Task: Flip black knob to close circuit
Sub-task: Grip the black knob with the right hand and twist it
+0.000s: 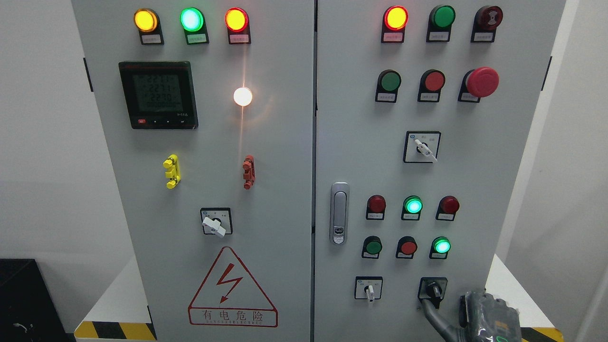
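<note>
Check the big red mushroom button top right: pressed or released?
Cannot tell. The red mushroom button stands proud of the right door panel, but one frontal head view does not show whether it is latched in.

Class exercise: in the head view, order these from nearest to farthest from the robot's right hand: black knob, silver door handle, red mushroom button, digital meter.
Measured from the right hand at the bottom right:
1. Black knob, lower right panel, at its fingers.
2. Silver door handle, right door's left edge.
3. Red mushroom button, upper right.
4. Digital meter, upper left door.
</note>
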`<state>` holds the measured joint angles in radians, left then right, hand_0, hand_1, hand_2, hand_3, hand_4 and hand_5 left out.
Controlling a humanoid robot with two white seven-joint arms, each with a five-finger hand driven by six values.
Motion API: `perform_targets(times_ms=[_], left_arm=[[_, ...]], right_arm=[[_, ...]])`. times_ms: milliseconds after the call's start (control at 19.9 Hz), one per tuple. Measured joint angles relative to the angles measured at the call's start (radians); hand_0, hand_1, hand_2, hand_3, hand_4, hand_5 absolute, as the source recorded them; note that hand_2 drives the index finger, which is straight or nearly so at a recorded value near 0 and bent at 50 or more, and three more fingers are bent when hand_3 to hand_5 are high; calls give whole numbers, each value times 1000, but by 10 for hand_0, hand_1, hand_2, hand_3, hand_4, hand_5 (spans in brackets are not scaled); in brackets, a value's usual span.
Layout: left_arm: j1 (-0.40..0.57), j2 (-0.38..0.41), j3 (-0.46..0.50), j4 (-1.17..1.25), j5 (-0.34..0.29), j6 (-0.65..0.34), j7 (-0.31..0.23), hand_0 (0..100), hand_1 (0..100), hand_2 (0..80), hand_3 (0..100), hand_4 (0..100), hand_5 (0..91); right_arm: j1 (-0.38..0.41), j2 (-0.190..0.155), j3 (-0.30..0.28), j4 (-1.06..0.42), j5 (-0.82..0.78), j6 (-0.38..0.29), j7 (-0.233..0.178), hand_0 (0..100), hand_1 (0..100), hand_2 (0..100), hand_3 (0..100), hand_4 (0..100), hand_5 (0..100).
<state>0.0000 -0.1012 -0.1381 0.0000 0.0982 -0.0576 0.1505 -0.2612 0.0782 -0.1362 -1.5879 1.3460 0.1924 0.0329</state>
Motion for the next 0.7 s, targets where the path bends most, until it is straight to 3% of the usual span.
perform_targets(times_ms=[702], left_arm=[[0,0,0,0,0,0,0,120,556,0,0,0,0]], right_arm=[[-1,-12,-18,-2,-8,-1,-2,0,0,890,1000,984,1000]])
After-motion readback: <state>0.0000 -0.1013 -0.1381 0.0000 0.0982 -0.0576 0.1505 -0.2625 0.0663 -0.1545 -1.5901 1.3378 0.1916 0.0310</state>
